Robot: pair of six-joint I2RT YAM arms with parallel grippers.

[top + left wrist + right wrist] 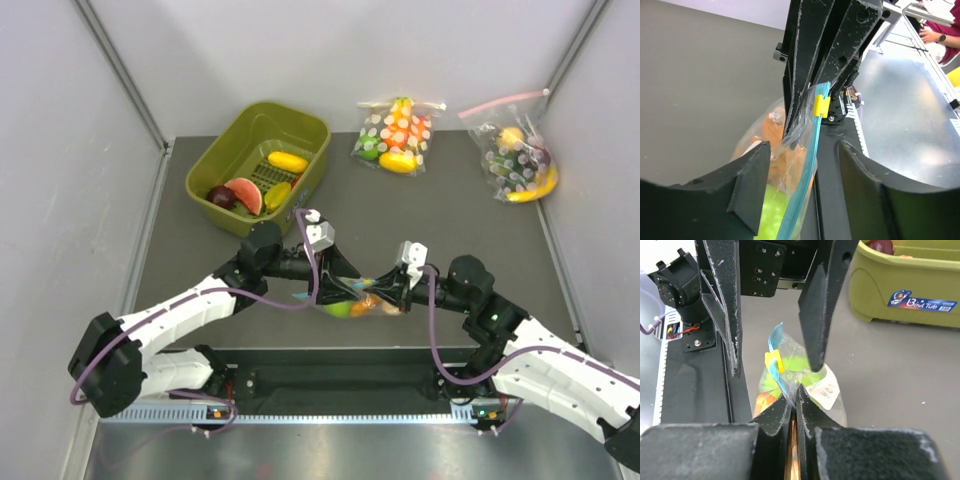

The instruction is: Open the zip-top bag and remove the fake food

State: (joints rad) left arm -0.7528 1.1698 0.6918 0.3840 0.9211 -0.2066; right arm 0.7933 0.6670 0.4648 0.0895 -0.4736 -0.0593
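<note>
R hand point(792, 392) on zip-top bag point(827, 390), strip point(774, 342) L–R

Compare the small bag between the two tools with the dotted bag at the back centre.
The zip-top bag has a light-blue zip strip with a yellow slider; the dotted bag has a clear strip. The zip-top bag has no dots; the dotted bag carries white dots. The right tool pinches the zip-top bag; the dotted bag lies untouched. Both are see-through zip bags, filled.
</note>
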